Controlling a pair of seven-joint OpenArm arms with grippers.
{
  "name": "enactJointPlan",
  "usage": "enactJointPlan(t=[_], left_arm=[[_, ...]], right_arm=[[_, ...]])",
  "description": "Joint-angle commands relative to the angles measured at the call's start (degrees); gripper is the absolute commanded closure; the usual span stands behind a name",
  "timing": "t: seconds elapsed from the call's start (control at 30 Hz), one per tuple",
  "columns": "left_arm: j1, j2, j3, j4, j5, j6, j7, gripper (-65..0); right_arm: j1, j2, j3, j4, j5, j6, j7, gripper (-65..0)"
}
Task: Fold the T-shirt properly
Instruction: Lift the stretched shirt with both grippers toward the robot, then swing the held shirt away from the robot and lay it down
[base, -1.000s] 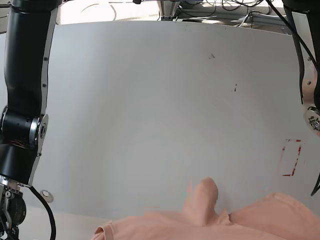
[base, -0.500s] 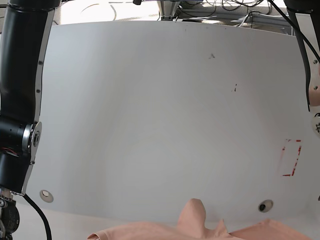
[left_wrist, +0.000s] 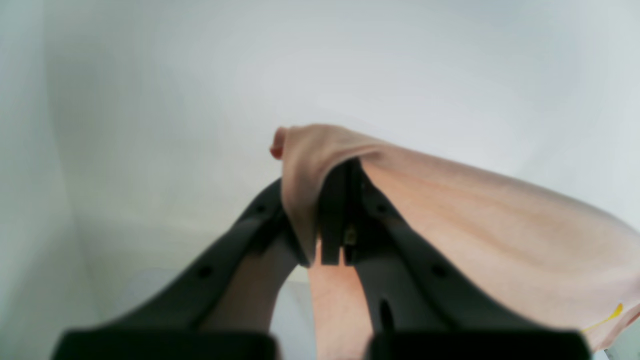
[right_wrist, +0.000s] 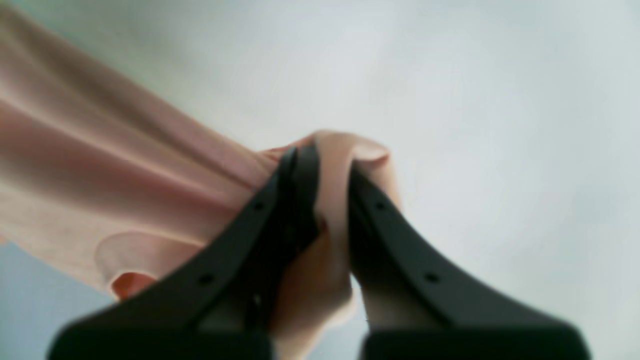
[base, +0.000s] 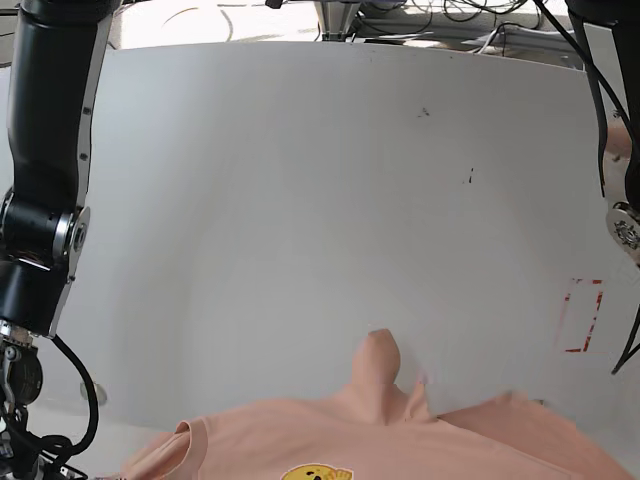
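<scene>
The salmon-pink T-shirt (base: 400, 445) hangs across the bottom of the base view, a bunched peak of cloth rising at its middle and the yellow face emblem (base: 315, 472) just showing at the lower edge. In the left wrist view my left gripper (left_wrist: 327, 200) is shut on a fold of the T-shirt (left_wrist: 475, 215), which drapes away to the right. In the right wrist view my right gripper (right_wrist: 327, 175) is shut on another bunch of the T-shirt (right_wrist: 100, 165), which stretches to the left with the collar's curve (right_wrist: 130, 260) below. Both grippers lie below the base view's edge.
The white table (base: 300, 200) fills the base view. A red rectangle mark (base: 582, 315) lies at its right side, with small dark specks (base: 470, 177) farther back. Cables (base: 450, 20) run along the far edge. Arm links stand at left (base: 45, 200) and right (base: 620, 200).
The T-shirt has come further up into the base view, spreading wider, and its yellow emblem now shows. Both arms have shifted slightly. Both grips stay shut on the cloth.
</scene>
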Motion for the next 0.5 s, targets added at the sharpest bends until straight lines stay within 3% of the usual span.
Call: enactJointPlan(t=[0.0, 0.47], left_arm=[[1.47, -1.97, -0.79, 3.29, -1.61, 0.15, -1.96, 0.0], [25.39, -1.79, -5.98, 13.05, -8.03, 0.06, -1.88, 0.0]], right_arm=[[-2.17, 0.96, 1.46, 4.17, 1.42, -0.15, 1.16, -0.2], [-32.41, -0.80, 11.05, 21.23, 2.56, -0.24, 1.07, -0.2]])
